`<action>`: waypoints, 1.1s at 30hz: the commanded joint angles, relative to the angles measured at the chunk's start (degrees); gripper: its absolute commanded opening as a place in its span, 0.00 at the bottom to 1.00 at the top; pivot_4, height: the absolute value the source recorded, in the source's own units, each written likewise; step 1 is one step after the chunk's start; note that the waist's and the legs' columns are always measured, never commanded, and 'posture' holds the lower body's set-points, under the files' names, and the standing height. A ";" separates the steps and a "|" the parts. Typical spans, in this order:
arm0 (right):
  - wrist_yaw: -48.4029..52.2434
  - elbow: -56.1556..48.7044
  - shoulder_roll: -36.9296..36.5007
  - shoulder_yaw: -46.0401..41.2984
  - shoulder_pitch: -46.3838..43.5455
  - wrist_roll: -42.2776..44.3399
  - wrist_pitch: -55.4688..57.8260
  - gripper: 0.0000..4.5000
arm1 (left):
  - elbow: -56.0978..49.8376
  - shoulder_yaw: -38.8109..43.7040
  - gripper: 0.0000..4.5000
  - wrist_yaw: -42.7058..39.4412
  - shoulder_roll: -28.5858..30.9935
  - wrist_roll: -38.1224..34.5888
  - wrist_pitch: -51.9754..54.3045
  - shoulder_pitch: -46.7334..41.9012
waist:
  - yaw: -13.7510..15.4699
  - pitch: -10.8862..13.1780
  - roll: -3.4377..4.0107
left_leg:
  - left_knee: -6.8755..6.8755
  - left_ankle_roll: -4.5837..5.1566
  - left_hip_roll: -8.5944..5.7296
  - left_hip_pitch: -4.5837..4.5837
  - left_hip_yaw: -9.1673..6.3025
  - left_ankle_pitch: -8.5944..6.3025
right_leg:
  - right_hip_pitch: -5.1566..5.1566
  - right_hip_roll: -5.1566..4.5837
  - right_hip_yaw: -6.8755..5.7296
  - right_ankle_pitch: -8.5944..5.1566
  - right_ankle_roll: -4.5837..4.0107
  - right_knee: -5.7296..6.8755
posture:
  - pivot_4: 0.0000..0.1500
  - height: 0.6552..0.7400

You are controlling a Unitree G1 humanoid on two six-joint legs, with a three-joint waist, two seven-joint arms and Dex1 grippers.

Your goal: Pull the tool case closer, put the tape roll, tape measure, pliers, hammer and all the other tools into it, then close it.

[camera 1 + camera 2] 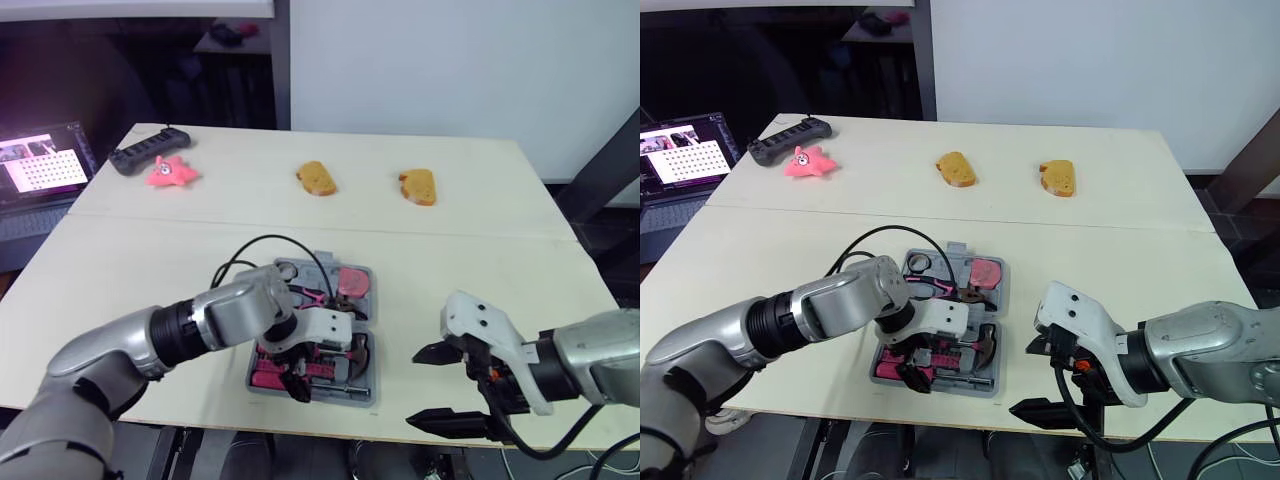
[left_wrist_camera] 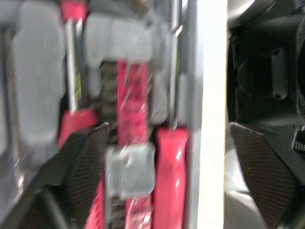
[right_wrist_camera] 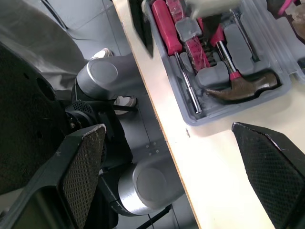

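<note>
The grey tool case lies open near the table's front edge. It holds red-handled tools, pink pliers, a pink tape measure and a hammer. My left gripper hovers low over the front part of the case, open. In the left wrist view its fingers straddle a red-handled tool in its slot without closing on it. My right gripper is open to the right of the case, at the table's front edge, and holds nothing. The case's lid lies open flat at the back.
Two brown bread-like pieces lie at the back of the table. A pink star toy and a black controller sit at the back left. A screen stands off the table's left side. A black cable loops over my left arm.
</note>
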 commanded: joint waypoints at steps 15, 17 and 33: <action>7.96 2.07 3.22 7.81 -8.83 -9.62 -2.46 1.00 | 3.63 33.33 0.28 -7.89 6.21 -10.87 -43.23 28.19 | 0.41 -0.04 0.07 | 0.02 0.00 0.05 0.06 0.13 0.00 | 0.03 -0.05 0.00 -0.03 -0.08 0.00 | 1.00 0.62; 8.72 2.38 3.64 8.62 -9.89 -10.52 -2.23 1.00 | 5.21 33.65 0.03 -7.87 5.23 -9.26 -47.74 30.75 | 0.29 -0.04 0.08 | 0.02 0.00 0.04 0.07 0.18 0.00 | 0.03 -0.08 0.02 -0.10 -0.20 -0.01 | 1.00 0.62; 11.20 2.70 4.29 8.83 -11.01 -12.88 -0.89 1.00 | 19.79 27.05 0.01 -4.50 -0.19 9.62 -71.79 37.81 | 0.19 -0.16 0.22 | -0.02 0.02 0.05 0.12 0.19 -0.01 | 0.03 -0.06 0.05 -0.01 -0.04 0.00 | 1.00 0.62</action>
